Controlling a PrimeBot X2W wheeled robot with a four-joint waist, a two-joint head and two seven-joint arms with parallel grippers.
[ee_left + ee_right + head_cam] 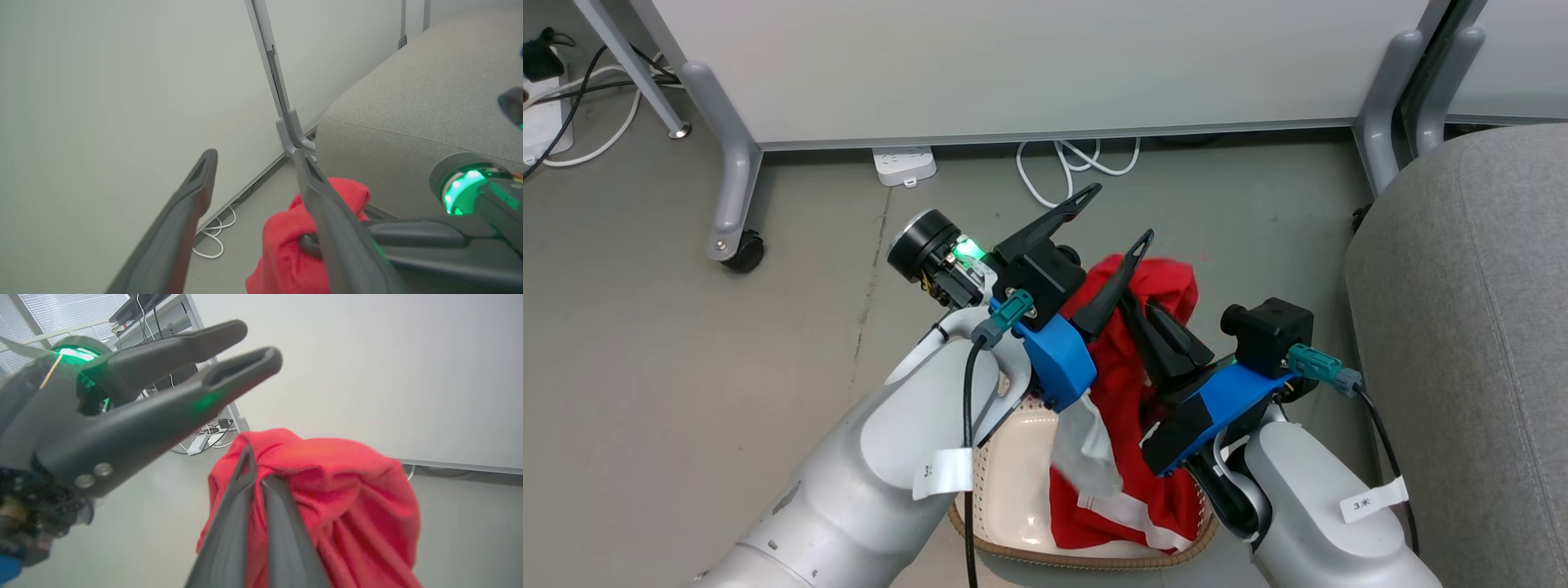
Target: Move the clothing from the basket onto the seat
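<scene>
Nearest the head camera, the pale left forearm (pixel 890 457) and right forearm (pixel 1323 506) rise from the bottom edge on either side of the basket (pixel 1013 482). The basket stands on the grey floor (pixel 686 367), close to the rounded corner of the seat (pixel 1462 327). The right end effector (pixel 1147 314) has its two dark fingers pressed together on a bunched fold of the red clothing (pixel 1123 392), which it holds above the basket. The rest of the fabric hangs down into the right half of the basket, where a white stripe shows at the lower edge, and a pale whitish piece drapes at its left side. In the right wrist view the right end effector (pixel 255 477) pinches the top of the clothing (pixel 347 477), which falls away over and beside the fingers. The left end effector (pixel 1121 212) is just beside it with its fingers spread wide apart and nothing between them. One finger lies close against the raised red bundle, though whether it touches cannot be told. From the left wrist, the left end effector (pixel 254 155) frames the floor and wall, with the clothing (pixel 282 245) low at the right and the seat (pixel 408 102) behind it. Beyond the basket, a white panel (pixel 1045 65) on grey legs crosses the far edge of the floor, with a power strip (pixel 904 165) and a looped white cable (pixel 1070 167) at its foot.
</scene>
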